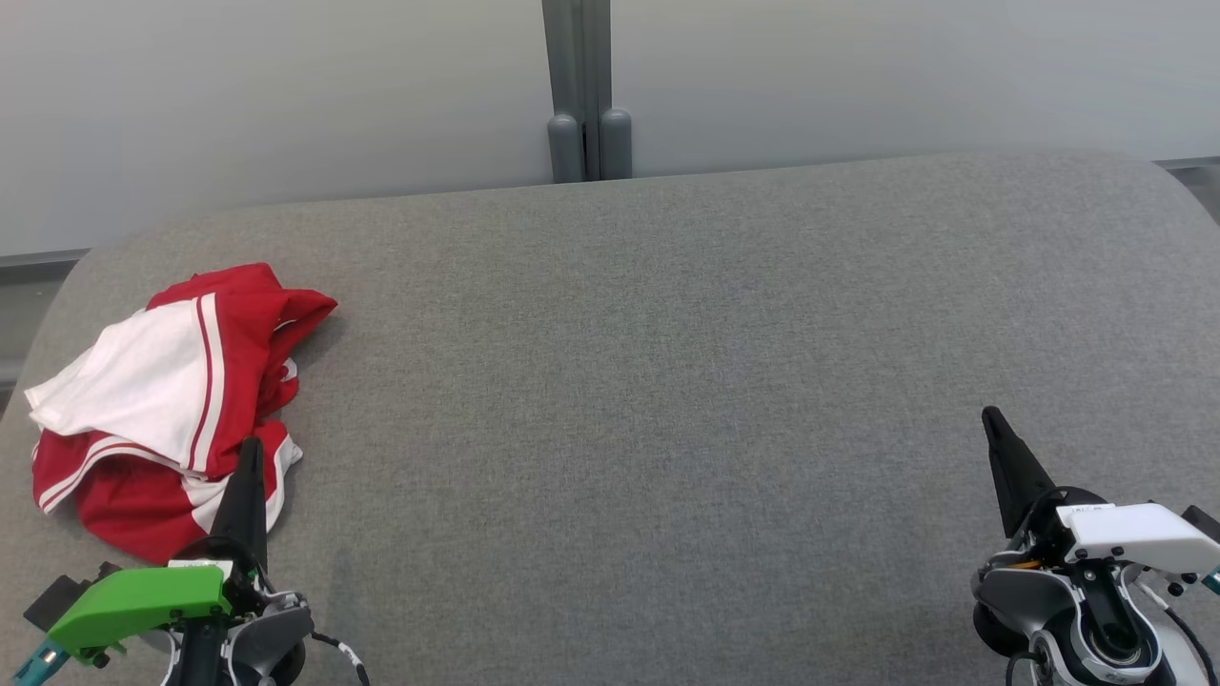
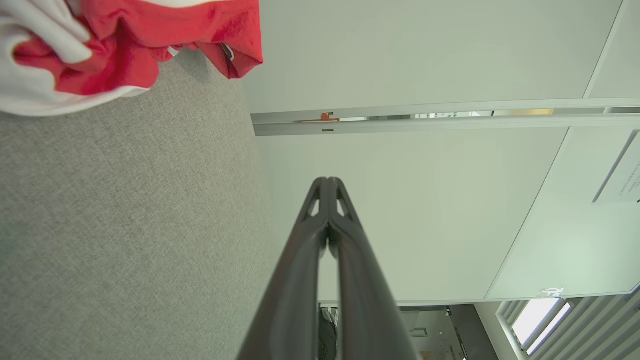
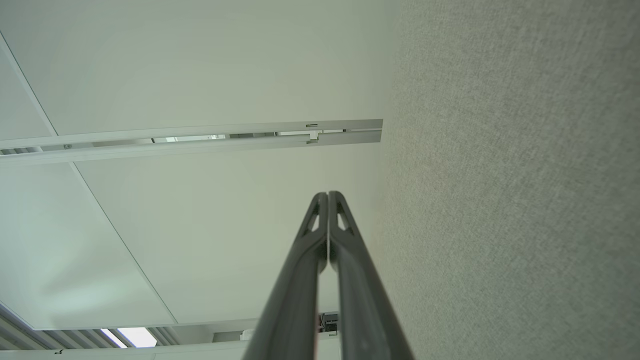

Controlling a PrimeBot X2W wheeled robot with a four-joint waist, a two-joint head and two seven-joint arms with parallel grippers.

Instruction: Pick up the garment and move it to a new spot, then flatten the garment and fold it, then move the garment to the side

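Observation:
A crumpled red and white garment (image 1: 172, 400) lies in a heap at the left end of the grey fabric table (image 1: 648, 400). My left gripper (image 1: 250, 446) is shut and empty, its dark tip just over the heap's near right edge. In the left wrist view the garment (image 2: 115, 45) sits at the top left, apart from the shut left gripper (image 2: 328, 181). Far off at the lower right, my right gripper (image 1: 991, 414) is shut with nothing in it. The right wrist view shows the right gripper (image 3: 328, 194) with its tips pressed together beside bare table (image 3: 515, 175).
A pale partition wall (image 1: 286, 95) with a grey post (image 1: 588, 114) stands right behind the table's far edge. The table's rounded corners fall away at the far left and far right.

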